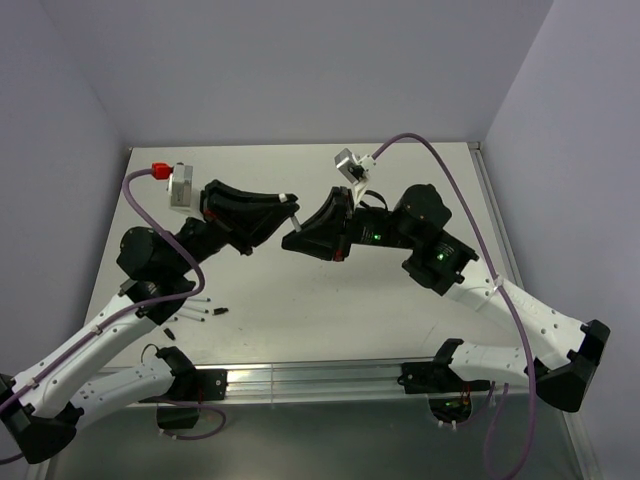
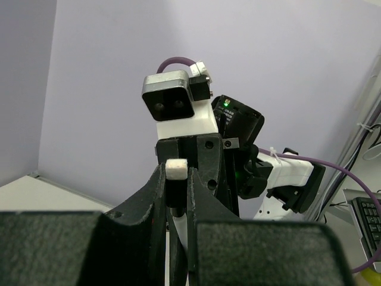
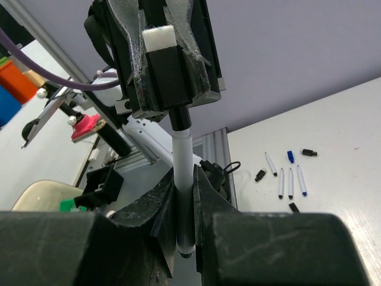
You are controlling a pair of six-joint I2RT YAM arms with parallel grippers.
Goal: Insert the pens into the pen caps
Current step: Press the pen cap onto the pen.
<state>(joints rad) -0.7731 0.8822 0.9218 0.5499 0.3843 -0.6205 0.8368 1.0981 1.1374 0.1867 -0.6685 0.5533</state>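
Now, left claw (image 2: 177,179): nearly closed, its two fingers pinching a black cap (image 3: 167,74) with a white end showing at the top. In the top view it reaches in from the left to the centre of the frame.
Right claw (image 3: 184,196): nearly closed, clamped round the white barrel of the held pen (image 3: 182,156). In the top view it comes in from the right and meets the left claw tip to tip at the centre.
Held pen: upright in the centre of the right wrist view. Its lower end sits between the right claw's fingers and its dark upper end runs up into the black cap. How deep it sits cannot be told.
Height: both claws are raised off the tabletop (image 1: 400,300), over its middle.
Loose pens (image 3: 290,183): four white ones lying flat on the tabletop, at the right of the right wrist view, roughly side by side. At least one shows a blue tip.
Blue cap (image 3: 290,156): lying just above the loose pens in that view.
Loose black caps (image 3: 308,152): three small ones scattered round the pens, one to the upper right, one to the left, one below.
Top view of the spares: thin specks at lower left, beside the left arm (image 1: 150,270), too small to count.
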